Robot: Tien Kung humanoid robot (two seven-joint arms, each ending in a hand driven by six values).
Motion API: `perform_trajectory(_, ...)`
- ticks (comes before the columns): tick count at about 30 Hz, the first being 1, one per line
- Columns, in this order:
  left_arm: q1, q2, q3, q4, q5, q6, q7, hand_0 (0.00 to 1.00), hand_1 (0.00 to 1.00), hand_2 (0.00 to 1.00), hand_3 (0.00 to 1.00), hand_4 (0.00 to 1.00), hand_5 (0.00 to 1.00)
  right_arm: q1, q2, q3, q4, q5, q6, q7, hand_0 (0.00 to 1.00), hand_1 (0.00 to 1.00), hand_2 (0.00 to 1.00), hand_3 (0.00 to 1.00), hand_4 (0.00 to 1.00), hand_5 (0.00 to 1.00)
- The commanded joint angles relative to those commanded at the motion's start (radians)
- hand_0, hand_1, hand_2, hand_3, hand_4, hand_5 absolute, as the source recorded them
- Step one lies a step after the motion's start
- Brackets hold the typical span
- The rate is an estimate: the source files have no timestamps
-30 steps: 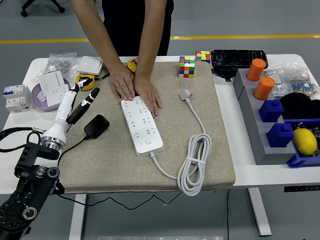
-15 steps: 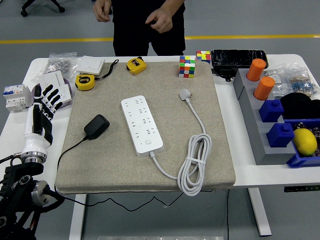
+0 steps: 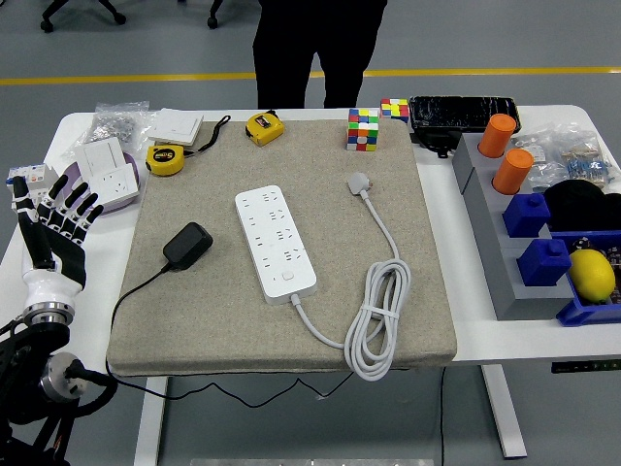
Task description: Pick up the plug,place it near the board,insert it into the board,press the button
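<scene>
The black plug point(image 3: 187, 245) lies on the mat just left of the white power strip point(image 3: 276, 244), whose long axis runs away from the robot. The left hand point(image 3: 56, 233), fingers spread and empty, hovers well left of it.

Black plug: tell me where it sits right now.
In the head view, the black plug lies on the left part of the beige mat, just left of the white power strip and apart from it, well clear of the left hand.
</scene>
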Motion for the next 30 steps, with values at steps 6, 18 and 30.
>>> perform_trajectory(6,-0.002,0.000,0.006,-0.004,0.014,0.000,0.007,0.675,0.668,0.656,0.750,0.998,0.848,-0.002,0.008,0.006,0.000,-0.039,0.010,-0.001,0.858,0.852,0.816,0.829,0.998,0.998)
perform_trajectory(18,-0.005,0.000,0.014,-0.017,0.107,0.032,0.028,0.660,0.662,0.647,0.718,0.976,0.795,0.000,0.004,-0.042,0.000,-0.124,-0.076,-0.081,0.600,0.454,0.405,0.362,0.843,0.483)
perform_trajectory(30,-0.010,0.000,0.010,-0.045,0.359,0.007,0.083,0.655,0.671,0.670,0.729,0.964,0.772,0.001,-0.002,-0.104,0.000,-0.013,-0.064,-0.104,0.758,0.696,0.709,0.668,0.894,0.561)
